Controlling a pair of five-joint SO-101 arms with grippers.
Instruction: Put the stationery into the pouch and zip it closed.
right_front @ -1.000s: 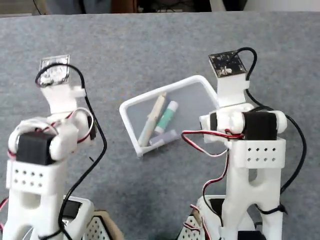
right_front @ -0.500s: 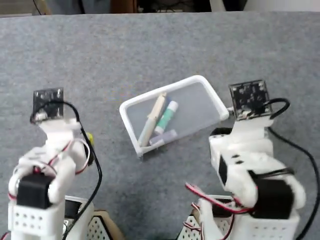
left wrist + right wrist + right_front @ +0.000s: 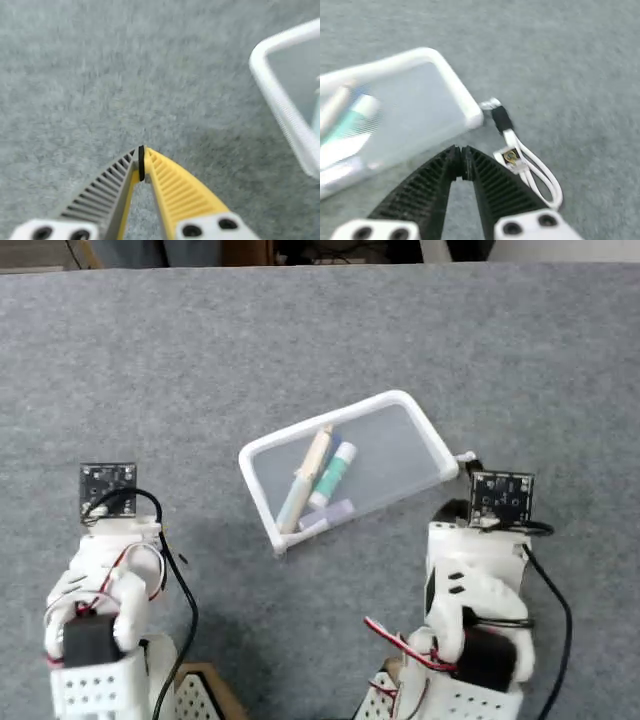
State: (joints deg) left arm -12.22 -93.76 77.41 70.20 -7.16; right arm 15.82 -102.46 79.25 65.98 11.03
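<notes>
A clear pouch with a white rim [image 3: 345, 465] lies mid-table with several pens and a glue stick [image 3: 331, 476] inside. Its zip pull with a white cord [image 3: 522, 157] sticks out at the pouch's right corner [image 3: 466, 457]. My right gripper [image 3: 461, 165] is shut and empty, hovering just short of that corner of the pouch [image 3: 395, 110]. My left gripper [image 3: 141, 162] is shut on nothing over bare carpet, left of the pouch's white edge [image 3: 285, 110]. In the high view both arms sit drawn back at the near edge, the left arm [image 3: 105, 570] and the right arm [image 3: 480, 590].
Grey carpet-like cloth [image 3: 300, 340] covers the whole table. Open space lies behind and to both sides of the pouch. The arm bases stand at the near edge.
Both arms have pulled back toward the near edge over the last second. The right arm has eased back to just short of the pouch's right corner. The pouch has stayed put.
</notes>
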